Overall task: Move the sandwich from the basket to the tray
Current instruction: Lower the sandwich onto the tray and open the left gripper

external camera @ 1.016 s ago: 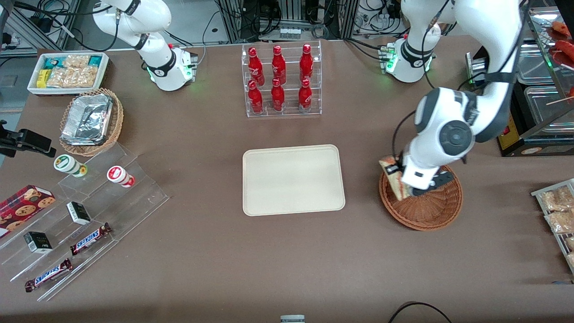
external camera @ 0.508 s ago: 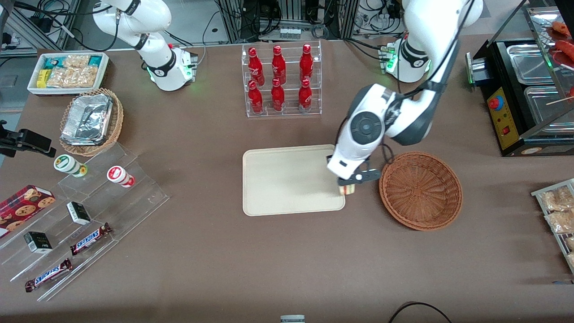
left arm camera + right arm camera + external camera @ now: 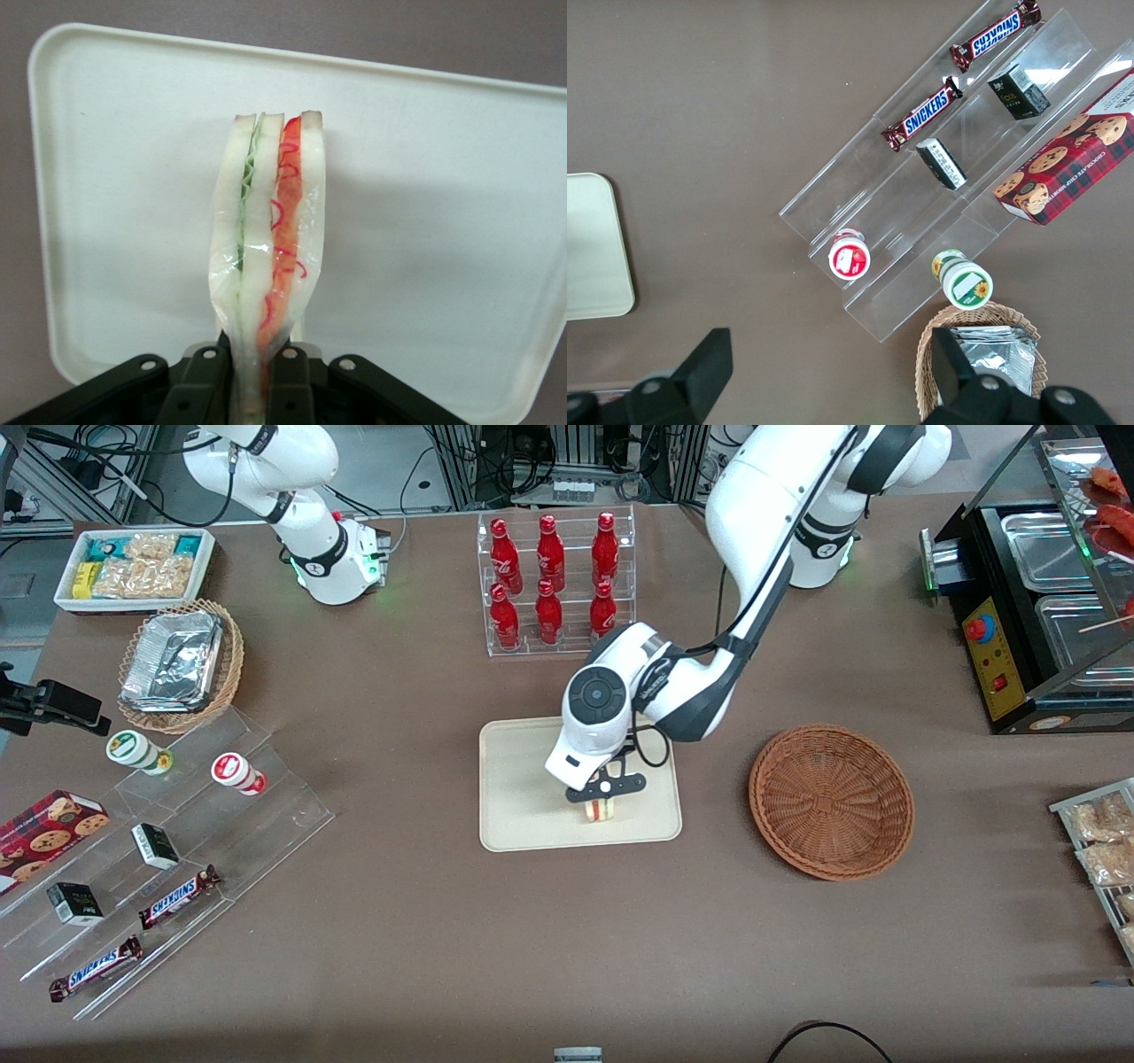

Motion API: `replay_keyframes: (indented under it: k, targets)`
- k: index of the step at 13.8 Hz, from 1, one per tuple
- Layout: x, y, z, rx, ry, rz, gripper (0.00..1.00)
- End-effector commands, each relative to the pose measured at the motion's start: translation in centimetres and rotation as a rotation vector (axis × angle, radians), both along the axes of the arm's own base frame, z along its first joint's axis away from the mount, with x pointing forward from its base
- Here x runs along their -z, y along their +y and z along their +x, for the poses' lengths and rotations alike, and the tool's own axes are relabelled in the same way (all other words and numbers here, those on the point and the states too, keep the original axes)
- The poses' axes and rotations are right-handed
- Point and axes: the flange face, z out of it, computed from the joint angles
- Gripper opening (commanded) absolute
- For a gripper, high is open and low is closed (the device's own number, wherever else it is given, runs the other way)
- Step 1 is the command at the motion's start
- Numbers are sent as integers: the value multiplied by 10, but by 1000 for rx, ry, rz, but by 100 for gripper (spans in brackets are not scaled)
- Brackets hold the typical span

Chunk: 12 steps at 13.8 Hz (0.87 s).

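Note:
My left gripper (image 3: 600,802) hangs over the cream tray (image 3: 518,779), above the part of it nearest the front camera. It is shut on the clear-wrapped sandwich (image 3: 599,810), a white wedge with green and red filling. The wrist view shows the sandwich (image 3: 268,239) held on edge between the black fingers (image 3: 206,385), with the tray (image 3: 443,195) beneath it. Whether the sandwich touches the tray I cannot tell. The reddish-brown basket (image 3: 831,801) stands beside the tray toward the working arm's end, with nothing in it.
A clear rack of red bottles (image 3: 555,583) stands farther from the camera than the tray. Toward the parked arm's end are an acrylic stand (image 3: 168,850) with snack bars and cups, a light wicker basket with foil (image 3: 180,662) and a white snack bin (image 3: 135,567).
The gripper lifted the sandwich out of the basket and carried it sideways toward the parked arm's end, from the basket to over the tray. The basket is now bare.

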Motion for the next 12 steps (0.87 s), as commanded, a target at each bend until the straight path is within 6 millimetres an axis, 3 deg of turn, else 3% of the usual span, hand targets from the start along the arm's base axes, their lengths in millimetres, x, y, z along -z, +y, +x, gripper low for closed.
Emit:
replay_keyframes:
  k: [1, 6, 9, 10, 11, 12]
  targets:
    - [2, -23, 0, -33, -15, 8, 0]
    - [6, -23, -1, -47, 2, -5, 0]
    - [21, -23, -2, -50, 18, 1, 0]
    - [22, -23, -3, -56, 27, -5, 5]
    - [22, -24, -3, -58, 30, -10, 32]
    - [27, -23, -3, -59, 35, -7, 85]
